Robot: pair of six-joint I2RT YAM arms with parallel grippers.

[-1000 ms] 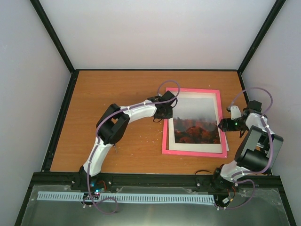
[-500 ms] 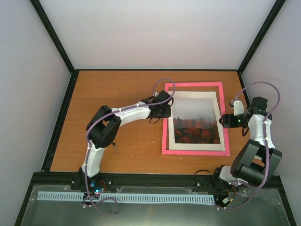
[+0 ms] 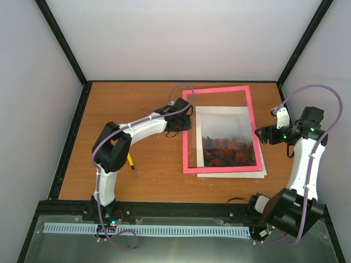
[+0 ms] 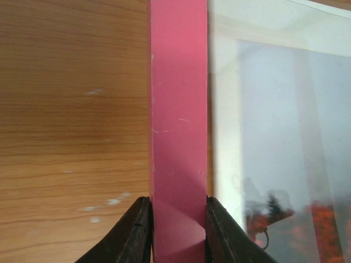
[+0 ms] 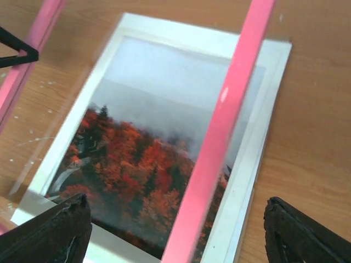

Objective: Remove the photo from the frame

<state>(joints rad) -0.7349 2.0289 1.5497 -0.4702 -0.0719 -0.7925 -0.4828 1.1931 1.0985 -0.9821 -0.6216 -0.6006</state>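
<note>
The bright-pink frame (image 3: 186, 143) hangs tilted over the table, and my left gripper (image 3: 183, 121) is shut on its left rail (image 4: 179, 109). Black fingertips (image 4: 140, 230) press both sides of that rail. The photo (image 3: 227, 141), red-orange forest under grey mist, lies flat on the table on a white sheet (image 3: 233, 174). Its right part pokes out past the frame's right rail (image 5: 219, 137). My right gripper (image 3: 262, 134) hovers open over the photo's right edge (image 5: 137, 159), holding nothing.
A small yellow-handled screwdriver (image 3: 130, 163) lies on the wooden table (image 3: 137, 98) left of the frame, near the left arm's elbow. Black rails and white walls close the table on three sides. The right arm stands tall near the right wall.
The frame has travelled left and toward the back with my left gripper, uncovering the photo's right side. My right gripper rose higher and opened a little wider.
</note>
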